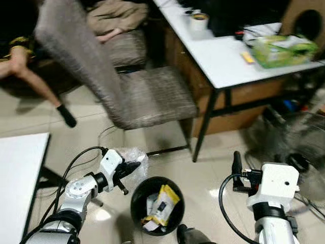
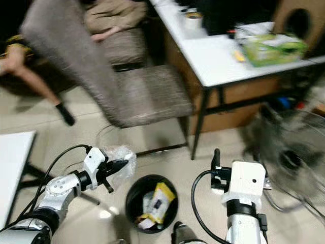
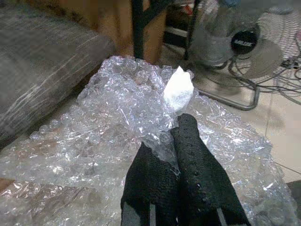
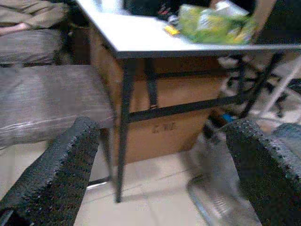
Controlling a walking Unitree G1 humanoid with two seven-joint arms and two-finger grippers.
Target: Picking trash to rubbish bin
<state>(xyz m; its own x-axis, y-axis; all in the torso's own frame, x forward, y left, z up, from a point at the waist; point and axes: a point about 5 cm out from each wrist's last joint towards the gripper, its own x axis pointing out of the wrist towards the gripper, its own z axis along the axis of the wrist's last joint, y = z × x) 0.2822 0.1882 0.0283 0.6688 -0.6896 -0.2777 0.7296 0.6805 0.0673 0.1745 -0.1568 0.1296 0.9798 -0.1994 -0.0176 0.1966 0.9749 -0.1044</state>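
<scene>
My left gripper [image 1: 133, 166] is shut on a crumpled sheet of clear bubble wrap [image 1: 133, 156], held just above and to the left of a round black rubbish bin [image 1: 138, 199] on the floor. In the left wrist view the two black fingers [image 3: 193, 155] pinch the bubble wrap [image 3: 117, 113] together, with a bit of white paper [image 3: 178, 91] stuck in it. The bin holds yellow and white wrappers [image 1: 162, 204]. My right gripper [image 1: 237, 165] is raised to the right of the bin, and its fingers [image 4: 61, 169] stand wide apart with nothing between them.
A grey upholstered chair [image 1: 147, 96] stands just behind the bin. A white table [image 1: 228, 56] with black legs and a cardboard box beneath is at the right, a floor fan [image 1: 294, 142] beside it. Another white table [image 1: 20, 173] is at the left. A person's leg [image 1: 35, 81] rests far left.
</scene>
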